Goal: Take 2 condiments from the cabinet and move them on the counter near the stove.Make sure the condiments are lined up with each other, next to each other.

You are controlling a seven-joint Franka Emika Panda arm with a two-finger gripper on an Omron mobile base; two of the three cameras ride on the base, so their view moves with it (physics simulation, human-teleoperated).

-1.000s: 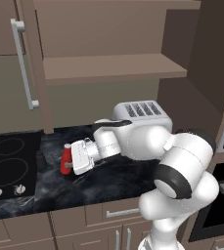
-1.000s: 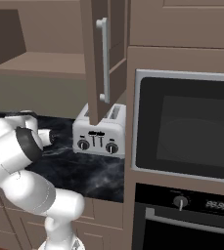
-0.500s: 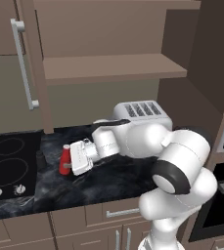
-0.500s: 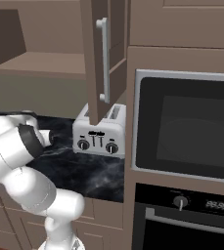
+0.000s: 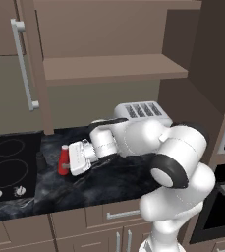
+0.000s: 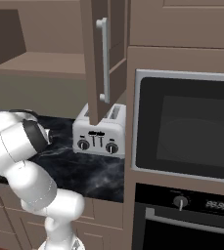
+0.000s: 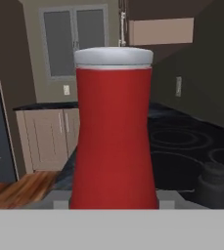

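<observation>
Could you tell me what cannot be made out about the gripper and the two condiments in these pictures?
- Gripper fingertips: left base view, only one hidden, by the red bottle; hand view, cut off at the bottom.
- Red bottle base: hand view, cut off, so contact with the counter is unclear.
- Dark shaker: left base view, too small for detail.

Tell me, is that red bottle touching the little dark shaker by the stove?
Apart. In the left base view a strip of black counter shows between the red bottle and the dark shaker.

I see a red bottle [image 7: 114, 136] with a pale grey band, a dark grey shaker [image 7: 214, 185], black white-veined counter [image 5: 109, 182], brown cabinet [image 5: 114, 69].
</observation>
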